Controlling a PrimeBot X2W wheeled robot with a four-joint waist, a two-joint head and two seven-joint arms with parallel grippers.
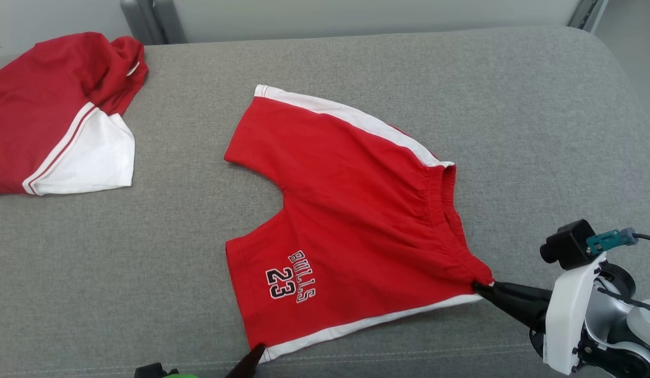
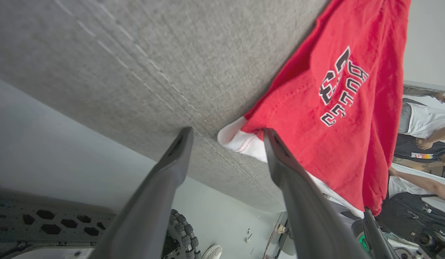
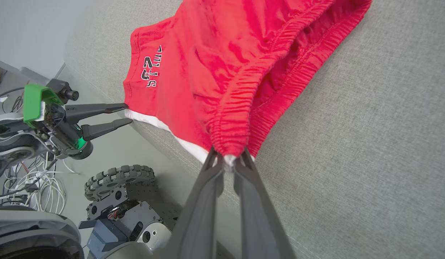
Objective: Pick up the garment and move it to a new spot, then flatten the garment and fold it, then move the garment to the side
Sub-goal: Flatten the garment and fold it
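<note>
Red cotton shorts (image 1: 346, 210) with white side stripes and a "BULLS 23" print lie spread at the middle of the grey fabric cushion (image 1: 540, 131) in the head view. The right hand (image 1: 480, 286) pinches the near waistband corner, at right. A dark-red-and-white garment (image 1: 52, 105) lies far left.

Left wrist view: the left hand (image 2: 226, 133) stands wide open, with the white near hem corner between its fingers.

Right wrist view: the right hand (image 3: 228, 158) is clamped on the gathered waistband.

A crumpled dark-red shirt (image 1: 57, 113) with a white sleeve is lying on the grey upholstered cushion (image 1: 514, 105); people (image 2: 423, 120) are standing nearby.
</note>
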